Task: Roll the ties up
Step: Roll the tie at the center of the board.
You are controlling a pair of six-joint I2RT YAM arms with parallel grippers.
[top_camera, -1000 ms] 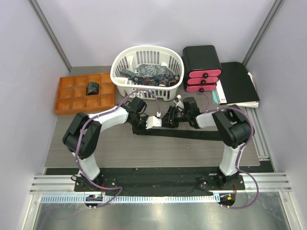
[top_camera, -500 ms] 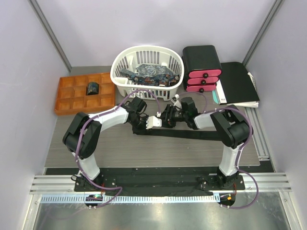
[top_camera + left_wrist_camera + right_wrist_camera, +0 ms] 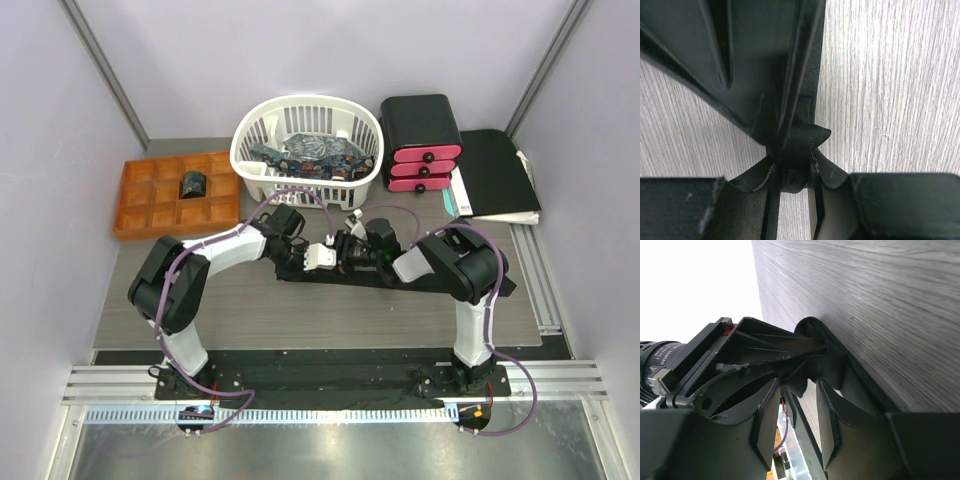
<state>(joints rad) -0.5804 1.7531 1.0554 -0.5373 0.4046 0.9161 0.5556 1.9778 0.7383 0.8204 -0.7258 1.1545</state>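
The left hand [image 3: 792, 176] is closed on the folded end of the black tie [image 3: 801, 141], in the middle of the desk [image 3: 890, 100]. The right hand [image 3: 797, 385] holds its fingers apart just beside this fold, and from above both hands hide it. The rest of the tie runs to the right, partly under the right arm; bare desk lies beside the fold

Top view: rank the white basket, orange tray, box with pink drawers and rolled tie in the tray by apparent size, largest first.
1. White basket.
2. Orange tray.
3. Box with pink drawers, close behind the tray; it stands taller, nearer the camera, so unsure.
4. Rolled tie, smallest by far.
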